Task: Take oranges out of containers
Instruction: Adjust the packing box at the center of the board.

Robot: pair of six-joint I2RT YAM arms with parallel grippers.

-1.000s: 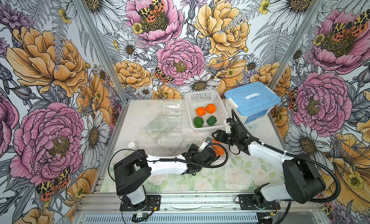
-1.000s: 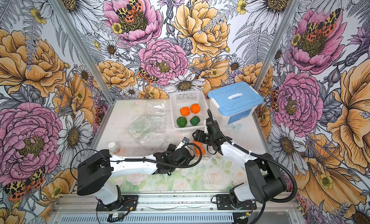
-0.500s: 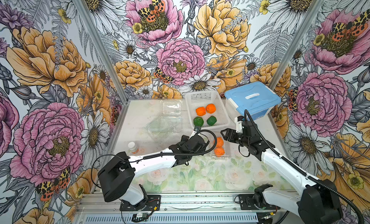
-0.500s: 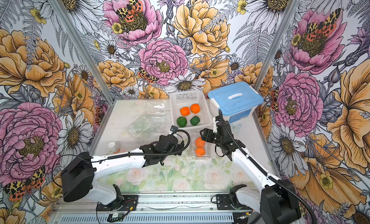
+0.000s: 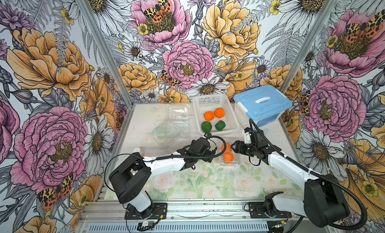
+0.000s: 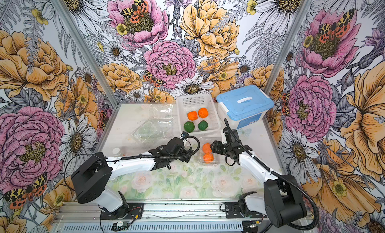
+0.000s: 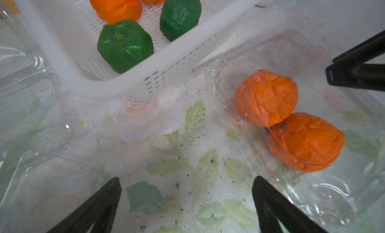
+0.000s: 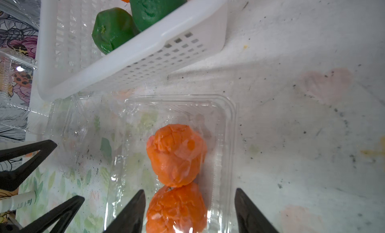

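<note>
Two lumpy orange fruits [image 8: 177, 155] in clear plastic clamshell [image 8: 228, 138]; right gripper [image 8: 190, 190] part open beside one, left gripper [image 7: 186, 177] spread alongside.

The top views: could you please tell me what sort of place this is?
Most likely a robot test booth, not a kitchen: the left arm and right arm are mounted on a metal rail, and flower-printed wall panels close in a small table.

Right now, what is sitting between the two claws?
The clear box with two oranges inside lies between the left claw and the right claw. Both top views show it.
</note>
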